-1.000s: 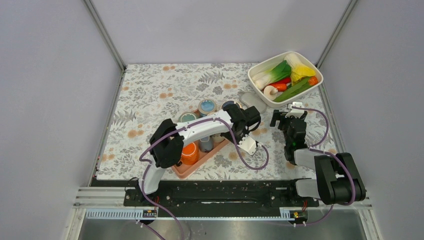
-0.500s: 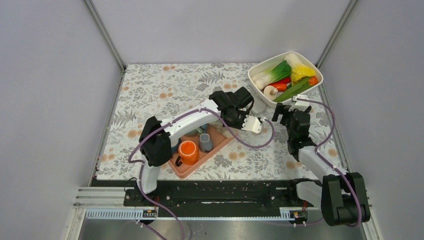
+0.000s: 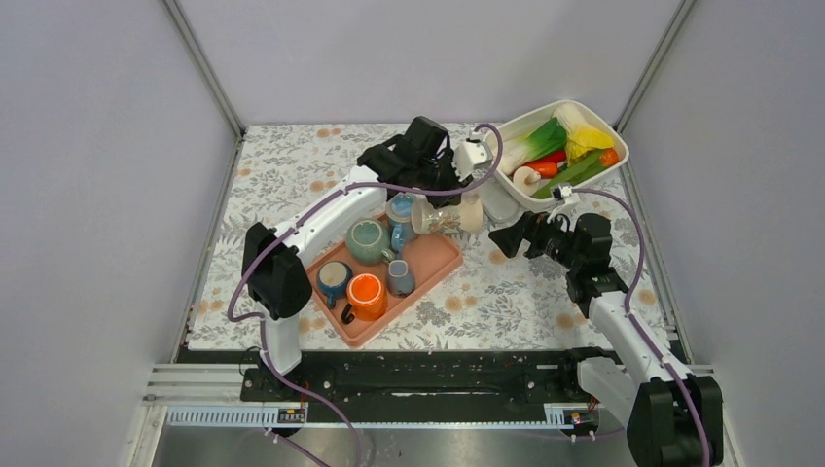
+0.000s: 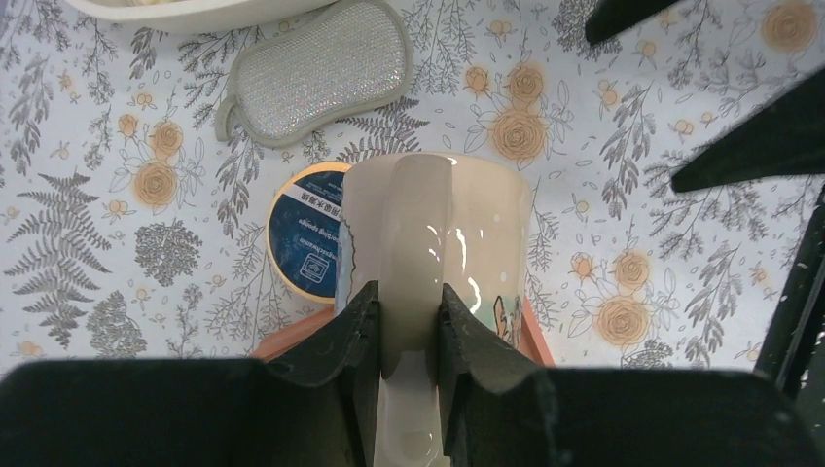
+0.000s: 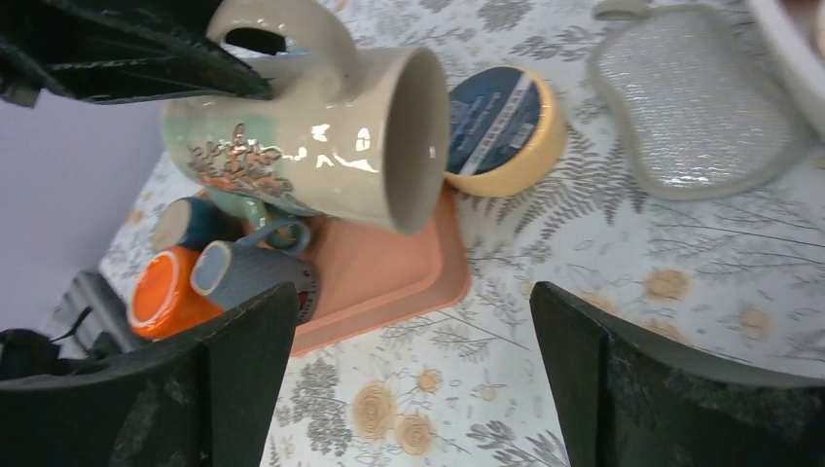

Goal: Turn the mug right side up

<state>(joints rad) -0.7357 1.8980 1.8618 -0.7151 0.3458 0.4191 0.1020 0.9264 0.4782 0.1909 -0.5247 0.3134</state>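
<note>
A cream mug (image 3: 449, 216) with a teal floral band hangs on its side above the tray's far right corner, its mouth turned toward the right arm. My left gripper (image 3: 435, 193) comes down from above and is shut on the mug's handle (image 4: 411, 243); its fingers (image 4: 360, 331) pinch the handle from both sides. In the right wrist view the mug (image 5: 311, 146) fills the upper left, its mouth (image 5: 420, 136) facing right. My right gripper (image 3: 508, 236) stands open just right of the mug, nothing between its fingers (image 5: 243, 360).
An orange tray (image 3: 438, 263) holds several upside-down mugs, among them a teal one (image 3: 368, 240) and an orange one (image 3: 366, 295). Below the held mug lies a yellow tape roll (image 4: 306, 233). A grey sponge (image 4: 321, 73) sits to the right of it. A white bowl (image 3: 603, 185) of vegetables stands at the back right.
The left arm has lifted the mug from beside the tray's right edge and swung it up and back. The right arm has reached left toward it, its jaws still wide.
</note>
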